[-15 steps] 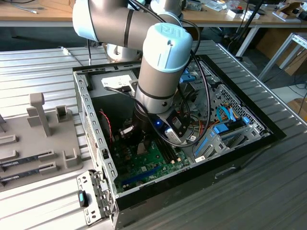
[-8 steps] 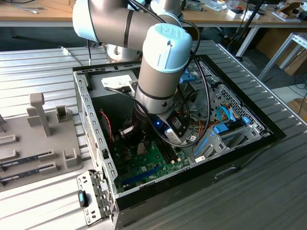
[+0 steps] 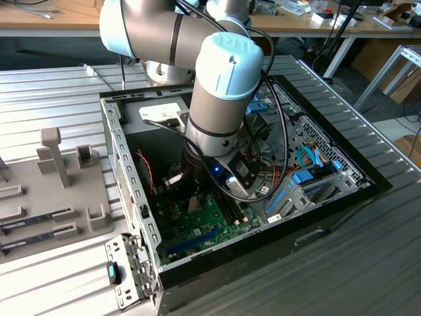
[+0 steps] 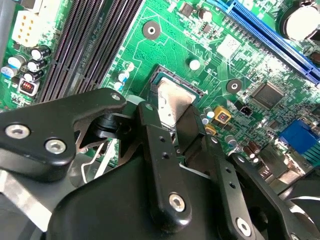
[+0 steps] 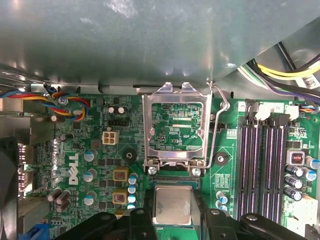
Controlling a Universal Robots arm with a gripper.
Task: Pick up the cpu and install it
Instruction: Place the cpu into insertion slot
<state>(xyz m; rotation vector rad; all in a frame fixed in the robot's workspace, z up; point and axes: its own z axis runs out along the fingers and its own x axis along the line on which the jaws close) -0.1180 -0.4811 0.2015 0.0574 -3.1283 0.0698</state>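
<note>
Pinching the cpu (image 5: 172, 206) by two opposite edges, the gripper (image 5: 172, 212) held it flat over the socket. Its load plate (image 5: 173, 125) stood flipped open, presumably to admit the chip.

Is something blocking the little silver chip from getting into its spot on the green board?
Nothing visible blocks it. In both wrist views the cpu sits between the gripper fingers, already down at the socket on the motherboard. The metal retention frame is flipped open, away from the socket, not over the chip.

cpu (image 5: 172, 206) between end effector (image 5: 172, 222) fingers, socket frame (image 5: 175, 127) open
</note>
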